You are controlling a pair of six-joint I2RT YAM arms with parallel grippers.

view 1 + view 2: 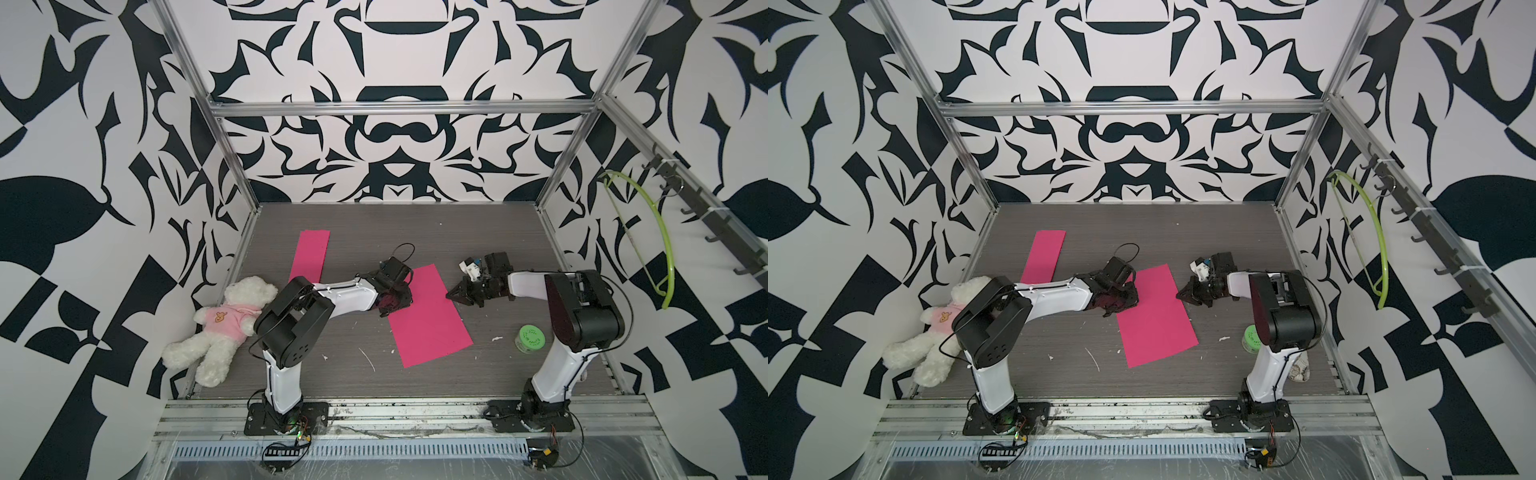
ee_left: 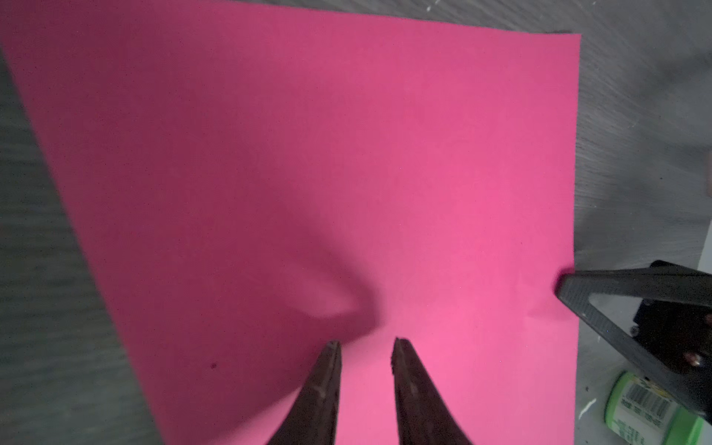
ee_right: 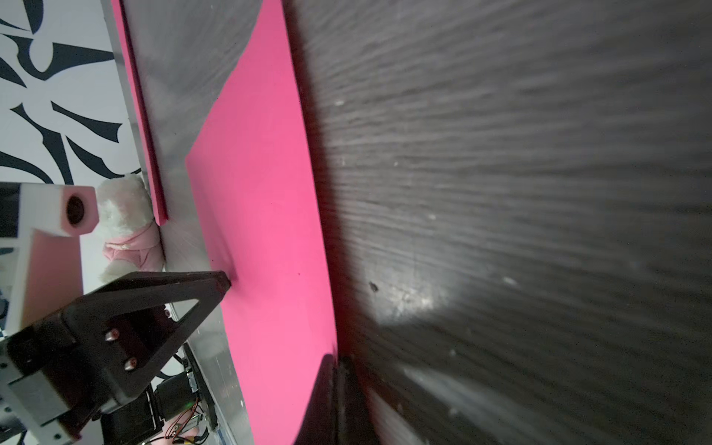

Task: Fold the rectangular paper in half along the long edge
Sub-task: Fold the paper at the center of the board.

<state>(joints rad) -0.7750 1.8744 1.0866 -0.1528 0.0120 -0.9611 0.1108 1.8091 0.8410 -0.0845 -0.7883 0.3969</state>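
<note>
The left jaws stand narrowly apart and empty, tips down on the paper (image 1: 430, 324) just inside its left long edge, toward the far end. The paper lies mid-way across the table (image 1: 345, 374) between the two arms, its long axis running from far-left to near-right. The right jaws are closed on its right long edge, opposite the left ones, and seem to pinch it. The fold should carry that right edge leftward across the sheet, so the right arm lifts while the left pins.
</note>
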